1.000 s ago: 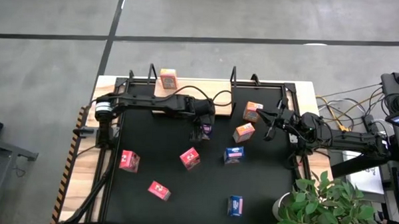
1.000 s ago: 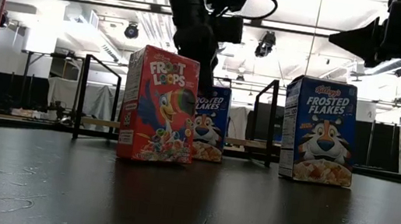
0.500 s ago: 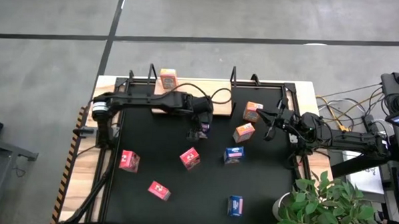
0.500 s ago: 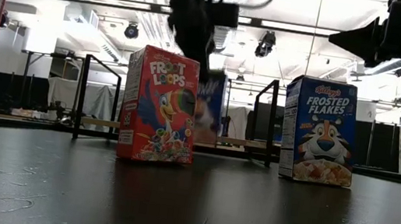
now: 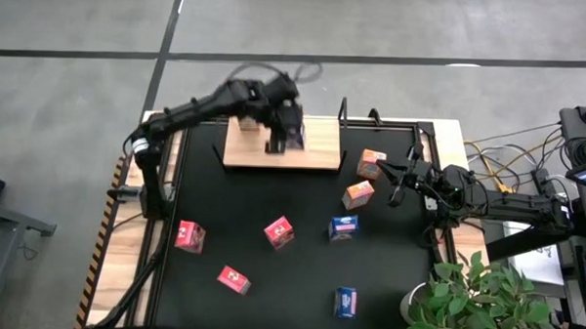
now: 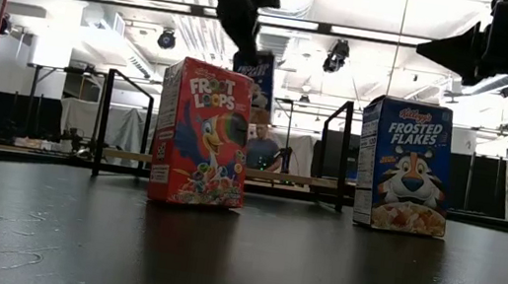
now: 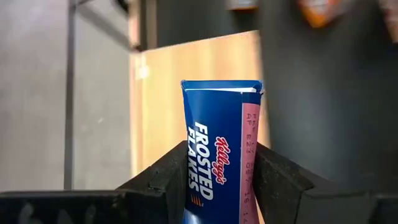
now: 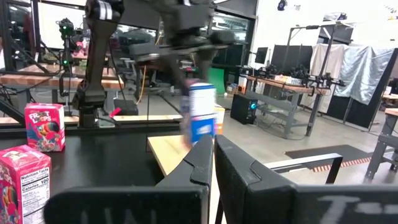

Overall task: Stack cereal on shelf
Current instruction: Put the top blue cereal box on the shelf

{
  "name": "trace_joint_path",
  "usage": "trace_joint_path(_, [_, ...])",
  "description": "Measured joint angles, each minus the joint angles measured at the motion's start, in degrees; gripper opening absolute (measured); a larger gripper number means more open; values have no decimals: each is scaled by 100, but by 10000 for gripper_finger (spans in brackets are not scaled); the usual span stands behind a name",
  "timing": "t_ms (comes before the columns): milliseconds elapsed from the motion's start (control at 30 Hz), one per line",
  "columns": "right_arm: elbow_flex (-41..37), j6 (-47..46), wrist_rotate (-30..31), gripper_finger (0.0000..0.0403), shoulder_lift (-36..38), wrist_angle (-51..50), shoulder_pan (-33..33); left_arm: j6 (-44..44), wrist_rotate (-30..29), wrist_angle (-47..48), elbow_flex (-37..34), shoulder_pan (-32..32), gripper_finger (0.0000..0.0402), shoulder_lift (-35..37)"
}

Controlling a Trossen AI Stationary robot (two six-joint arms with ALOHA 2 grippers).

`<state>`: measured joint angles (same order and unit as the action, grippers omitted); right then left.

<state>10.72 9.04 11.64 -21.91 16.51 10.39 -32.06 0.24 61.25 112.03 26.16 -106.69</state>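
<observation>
My left gripper is shut on a blue Frosted Flakes box high above the light-wood shelf board at the table's far side. The box also shows in the low view and the left wrist view. An orange box stands on the shelf to the left of it. My right gripper is shut and empty, above the mat's right part, near two orange boxes. My left gripper pinches the blue box between its two fingers, one on each of two opposite sides. The fingers come from above, pointing down. The box hangs below them, a little tilted, lifted clear of the shelf and the mat.
On the black mat stand three red boxes and two blue ones. Black posts rise at the shelf's ends. A potted plant stands at the near right corner.
My left gripper has risen with the blue box and carried it from the mat toward the table's far edge, over the shelf board. The box is now lifted clear, high above the board.
</observation>
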Motion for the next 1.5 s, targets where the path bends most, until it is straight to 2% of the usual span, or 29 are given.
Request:
trace_joint_path(133, [0,-2,0,9,0,0,0,-30,363,-262,-253,699,138,0])
trace_joint_path(333, [0,0,0,9,0,-2,0,-186,385,-844,-711,1232,138,-10])
trace_joint_path(1000, [0,90,37,9,0,-4,0,-424,342,-942,-792,1286,140,-468])
trace_joint_path(1500, [0,100,39,9,0,-4,2,-345,329,-1199,-792,1323,191,-471])
